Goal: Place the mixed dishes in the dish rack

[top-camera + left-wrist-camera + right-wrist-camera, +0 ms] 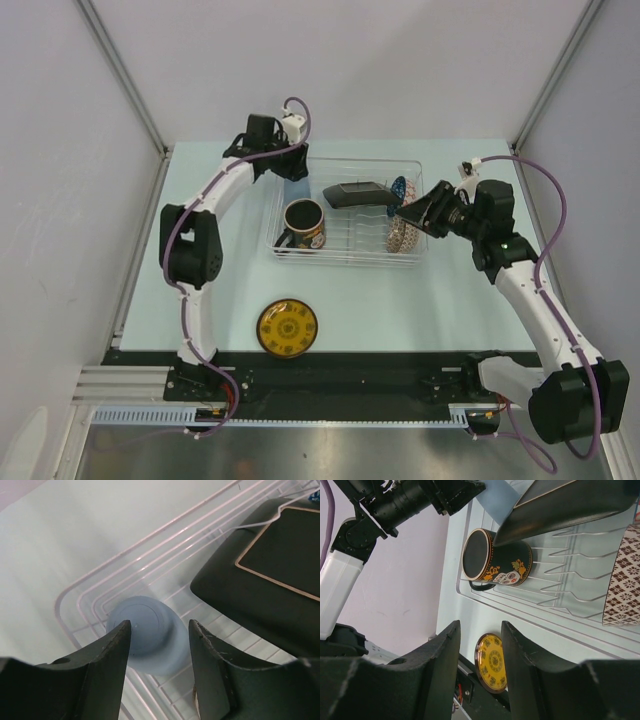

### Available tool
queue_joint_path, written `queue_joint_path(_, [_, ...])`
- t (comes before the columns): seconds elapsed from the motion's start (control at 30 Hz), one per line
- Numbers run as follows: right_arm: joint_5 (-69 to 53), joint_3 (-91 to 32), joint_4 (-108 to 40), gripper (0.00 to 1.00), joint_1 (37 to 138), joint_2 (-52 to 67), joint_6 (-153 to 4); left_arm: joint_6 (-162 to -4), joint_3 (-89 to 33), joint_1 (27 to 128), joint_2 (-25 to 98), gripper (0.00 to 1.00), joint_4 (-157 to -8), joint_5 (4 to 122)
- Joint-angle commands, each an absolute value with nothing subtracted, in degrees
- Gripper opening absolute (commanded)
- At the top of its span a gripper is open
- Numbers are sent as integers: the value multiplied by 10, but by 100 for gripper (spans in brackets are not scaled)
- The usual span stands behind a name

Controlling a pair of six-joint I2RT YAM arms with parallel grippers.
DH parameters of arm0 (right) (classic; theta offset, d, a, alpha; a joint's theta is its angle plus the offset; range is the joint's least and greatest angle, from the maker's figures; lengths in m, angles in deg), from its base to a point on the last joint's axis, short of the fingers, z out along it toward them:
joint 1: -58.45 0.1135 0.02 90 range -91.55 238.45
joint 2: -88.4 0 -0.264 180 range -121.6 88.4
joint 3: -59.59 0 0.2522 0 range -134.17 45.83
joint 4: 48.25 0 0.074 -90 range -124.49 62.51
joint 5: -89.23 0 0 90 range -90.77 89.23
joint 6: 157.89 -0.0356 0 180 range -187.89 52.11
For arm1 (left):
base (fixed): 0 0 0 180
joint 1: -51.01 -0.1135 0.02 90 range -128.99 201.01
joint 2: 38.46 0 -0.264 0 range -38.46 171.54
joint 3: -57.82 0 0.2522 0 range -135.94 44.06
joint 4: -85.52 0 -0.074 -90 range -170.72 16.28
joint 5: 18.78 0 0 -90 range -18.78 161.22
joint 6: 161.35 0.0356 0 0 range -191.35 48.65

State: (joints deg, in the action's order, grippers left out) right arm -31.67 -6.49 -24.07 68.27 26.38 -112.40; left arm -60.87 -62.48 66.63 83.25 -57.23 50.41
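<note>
The see-through dish rack (345, 161) holds a black flowered mug (303, 224), a black square plate (358, 194) leaning on the ribs, and a patterned bowl (403, 236) on its edge. A light-blue cup (145, 632) sits upside down in the rack's far left corner. My left gripper (160, 626) hovers just above it, open, and its fingers touch nothing. The yellow saucer (287, 327) lies on the table in front of the rack. My right gripper (480, 625) is open and empty beside the rack's right end, near the bowl (622, 590).
White walls close in the table on the left, back and right. A black rail (350, 365) runs along the near edge by the arm bases. The left arm (215, 200) arches over the table left of the rack.
</note>
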Motion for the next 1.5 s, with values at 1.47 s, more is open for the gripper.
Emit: queue_joint_path(1.47, [-267, -62, -186, 50, 853, 283, -1045, -570, -425, 611, 389, 57, -350, 365])
